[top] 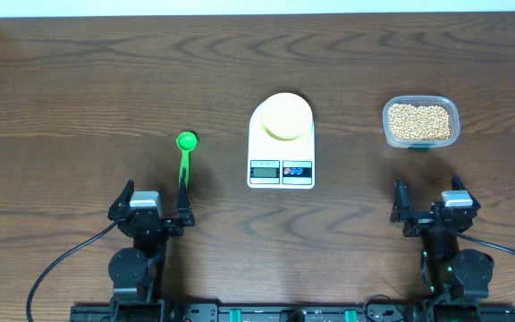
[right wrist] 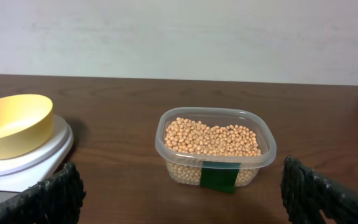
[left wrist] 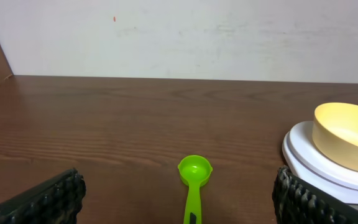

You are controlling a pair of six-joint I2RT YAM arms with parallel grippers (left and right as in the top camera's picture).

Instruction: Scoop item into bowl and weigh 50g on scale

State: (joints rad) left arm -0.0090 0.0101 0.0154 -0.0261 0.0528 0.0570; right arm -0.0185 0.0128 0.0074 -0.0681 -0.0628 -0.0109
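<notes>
Dark brown wood grain is recorded across the table (top: 79,80). Directions are read on the overhead view, with 12 o'clock at the far edge.

- The white scale (top: 259,152) is set at the table's centre. Its display (top: 265,169) and its red and blue buttons (top: 298,169) are turned to 6 o'clock; the reading cannot be made out.
- The pale yellow bowl (top: 283,116) is seated upright on the round platform at the scale's 12 o'clock end. Only bare yellow is seen inside it from both wrist views.
- The tan beans (top: 418,121) are held in a clear plastic tub (top: 388,125), placed at 3 o'clock of the scale and well apart from it. A green label (right wrist: 219,176) is fixed to the tub's near wall.
- A green spoon (top: 184,156) is laid flat at 9 o'clock of the scale, cup to 12 o'clock and handle to 6 o'clock.
- The left gripper (top: 155,199) is parked at 6 o'clock of the spoon, fully released. The handle is pointed toward its jaws and nothing is grasped.
- The right gripper (top: 429,201) is parked at 6 o'clock of the tub, likewise spread wide and holding nothing.
</notes>
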